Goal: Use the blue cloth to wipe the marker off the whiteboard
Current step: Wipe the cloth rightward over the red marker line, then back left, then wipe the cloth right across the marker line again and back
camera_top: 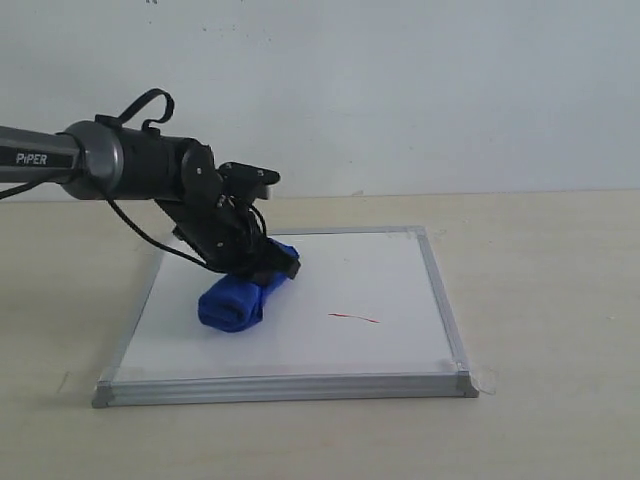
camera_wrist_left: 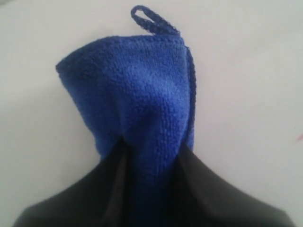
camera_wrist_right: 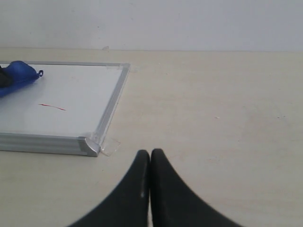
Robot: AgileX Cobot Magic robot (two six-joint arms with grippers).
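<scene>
The whiteboard (camera_top: 330, 345) lies flat on the table, silver-framed with grey corners. A thin dark red marker line (camera_top: 354, 318) runs across its near right part and shows as a short stroke (camera_wrist_right: 52, 107) in the right wrist view. The blue cloth (camera_top: 235, 299) rests on the board to the left of the line. My left gripper (camera_top: 268, 268) is shut on the cloth's middle; the fuzzy fabric (camera_wrist_left: 137, 104) fills the gap between the black jaws. My right gripper (camera_wrist_right: 150, 153) hovers over bare table off the board's near right corner, shut and holding nothing.
A bit of clear tape (camera_wrist_right: 108, 145) sticks out at the board's near right corner (camera_top: 465, 383). The beige table (camera_top: 550, 300) extends right of the board. A pale wall (camera_top: 400, 90) stands behind. The left arm (camera_top: 110, 160) reaches in from the left edge.
</scene>
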